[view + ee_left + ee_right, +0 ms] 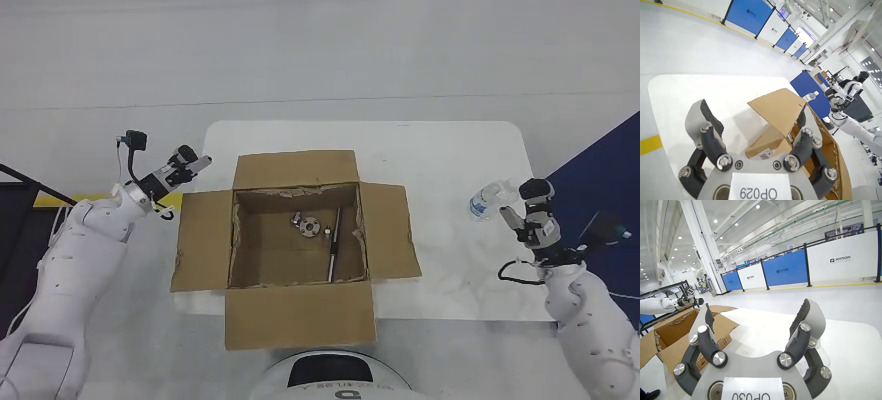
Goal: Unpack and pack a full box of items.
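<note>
The hall is bright and evenly lit by rows of ceiling lamps [715, 220] overhead, so shadows are soft. The white tabletop [440, 160] glares almost as pale as the floor [300, 50] around it. Inside the box [297, 170] it is dimmer, where the walls shade the bottom, and a faint shadow lies under its flaps. From my wrists the wide lens bends things: the tabletop's edge bows, and the fence panels [791, 270] lean and curve towards the borders. The bolts [784, 358] on my right hand [757, 313] catch small glints.
</note>
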Controlling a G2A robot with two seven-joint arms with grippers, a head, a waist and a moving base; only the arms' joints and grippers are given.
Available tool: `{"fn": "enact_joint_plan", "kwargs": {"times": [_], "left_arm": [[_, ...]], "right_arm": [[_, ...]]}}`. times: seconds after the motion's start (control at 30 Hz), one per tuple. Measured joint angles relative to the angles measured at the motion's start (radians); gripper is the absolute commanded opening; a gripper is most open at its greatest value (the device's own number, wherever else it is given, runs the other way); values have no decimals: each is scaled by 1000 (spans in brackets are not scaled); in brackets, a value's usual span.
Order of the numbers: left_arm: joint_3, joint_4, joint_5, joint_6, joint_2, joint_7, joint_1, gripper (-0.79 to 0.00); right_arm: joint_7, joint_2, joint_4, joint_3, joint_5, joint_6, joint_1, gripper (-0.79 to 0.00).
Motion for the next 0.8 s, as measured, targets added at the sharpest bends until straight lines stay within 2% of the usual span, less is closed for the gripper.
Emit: {"fn": "enact_joint_plan", "kwargs": {"times": [0.1,0.27,0.4,0.53,0.6,0.8], "left_arm": [[0,0,0,0,0,0,0,0],[0,0,0,0,0,0,0,0],[0,0,0,0,0,0,0,0],[0,0,0,0,0,0,0,0],[0,0,0,0,0,0,0,0],[0,0,0,0,0,0,0,0]], "right_arm": [[49,-2,-73,-27,-14,-50,31,0],[222,-2,-296,-80,-161,-23,81,0],[424,-9,-420,-183,-166,-34,151,0],[677,-24,-421,-348,-94,-72,267,0],[750,-25,-417,-376,-87,-80,280,0],[705,-25,-422,-360,-97,-77,273,0]]}}
